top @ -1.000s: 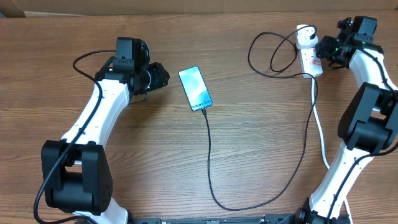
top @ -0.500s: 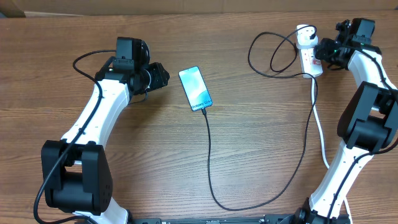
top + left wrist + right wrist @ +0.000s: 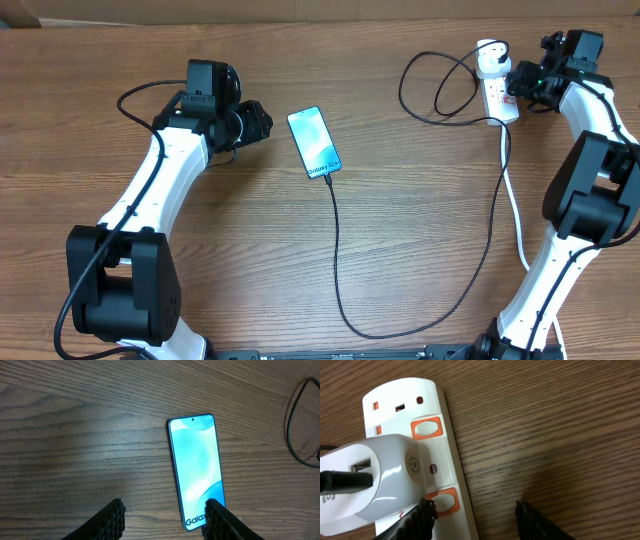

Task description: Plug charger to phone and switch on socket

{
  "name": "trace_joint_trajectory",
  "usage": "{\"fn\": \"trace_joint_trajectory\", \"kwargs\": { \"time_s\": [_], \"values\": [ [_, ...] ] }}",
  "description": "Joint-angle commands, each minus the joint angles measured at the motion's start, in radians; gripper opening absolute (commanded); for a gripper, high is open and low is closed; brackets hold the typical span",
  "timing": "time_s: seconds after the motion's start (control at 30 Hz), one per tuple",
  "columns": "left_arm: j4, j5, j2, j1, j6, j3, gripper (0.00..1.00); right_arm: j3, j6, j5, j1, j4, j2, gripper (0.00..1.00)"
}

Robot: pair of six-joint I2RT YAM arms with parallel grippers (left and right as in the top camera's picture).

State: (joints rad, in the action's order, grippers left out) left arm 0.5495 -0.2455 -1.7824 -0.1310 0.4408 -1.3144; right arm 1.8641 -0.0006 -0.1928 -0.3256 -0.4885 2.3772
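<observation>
The phone lies face up on the wooden table, its light blue screen showing "Galaxy". The charger's thin black cable meets the phone's bottom end, loops along the table and ends in the white adapter, which sits in the socket strip. My left gripper hovers open just left of the phone; in its wrist view the gripper has its right finger over the phone's lower corner. My right gripper is open over the socket strip, its left finger beside an orange-framed switch.
A second orange-framed switch sits further up the strip by a free outlet. The strip's white lead runs down the right side beside the right arm. Bare wood lies right of the strip and around the phone.
The right arm has hardly moved; phone, cable, strip and left arm have not moved.
</observation>
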Motion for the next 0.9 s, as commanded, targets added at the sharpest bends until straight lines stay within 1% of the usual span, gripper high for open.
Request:
{"fn": "trace_joint_trajectory", "kwargs": {
  "time_s": [0.0,0.67,0.87],
  "values": [
    [-0.004,0.009,0.011,-0.010,-0.014,0.002,0.49,-0.001,0.001,0.002,0.006,0.018,0.010,0.53],
    [-0.007,0.009,0.011,-0.010,-0.014,0.002,0.49,-0.001,0.001,-0.010,0.006,0.021,0.011,0.53],
    [-0.007,0.009,0.011,-0.010,-0.014,0.002,0.49,-0.001,0.001,-0.010,0.008,0.009,0.038,0.53]
  ]
}}
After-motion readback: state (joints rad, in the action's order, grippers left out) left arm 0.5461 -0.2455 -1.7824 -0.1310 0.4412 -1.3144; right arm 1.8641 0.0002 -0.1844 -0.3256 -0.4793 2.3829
